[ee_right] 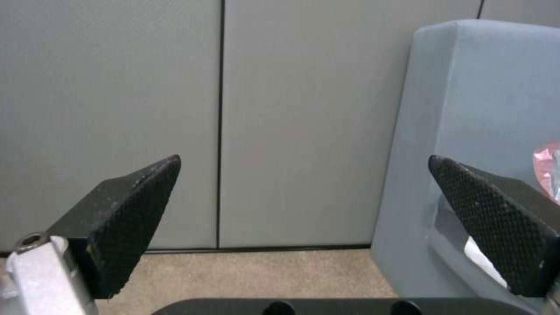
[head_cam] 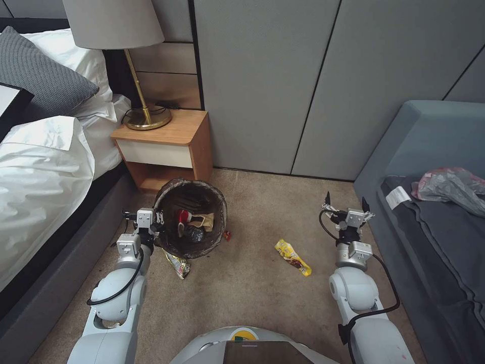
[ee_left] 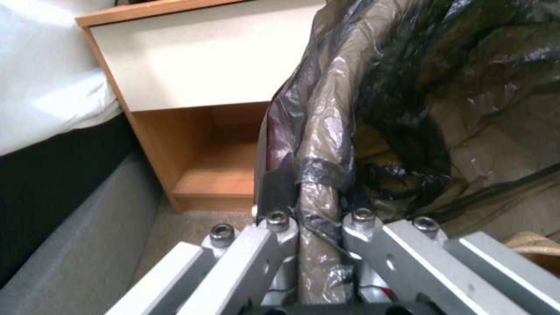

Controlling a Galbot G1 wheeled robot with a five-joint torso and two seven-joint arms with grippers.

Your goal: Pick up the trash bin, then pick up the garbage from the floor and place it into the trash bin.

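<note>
The left gripper (head_cam: 157, 218) has its jaws clamped on the rim of the trash bin (head_cam: 191, 217), pinching the folded-over liner, as the left wrist view shows close up (ee_left: 318, 218); so the bin appears to be picked up or at least firmly held, tipped a little toward the robot on the carpet just in front of the nightstand (head_cam: 164, 146), near the bed (head_cam: 45, 167). Part of the garbage already lies inside: a red-and-white packet (head_cam: 183, 216), a brown paper bag (head_cam: 207, 221) and what looks like a clear bottle (head_cam: 194, 234). Left on the floor are a yellow wrapper (head_cam: 292, 257) between the two arms, a shiny wrapper (head_cam: 178, 264) just beside the bin's near side, and a small red scrap (head_cam: 227, 235) by its right side. The bin is small and round, lined with a dark brown see-through bag, crinkled and glossy. The right gripper (head_cam: 345, 206) hangs above the carpet beside the sofa (head_cam: 429, 151), jaws wide apart and empty.
</note>
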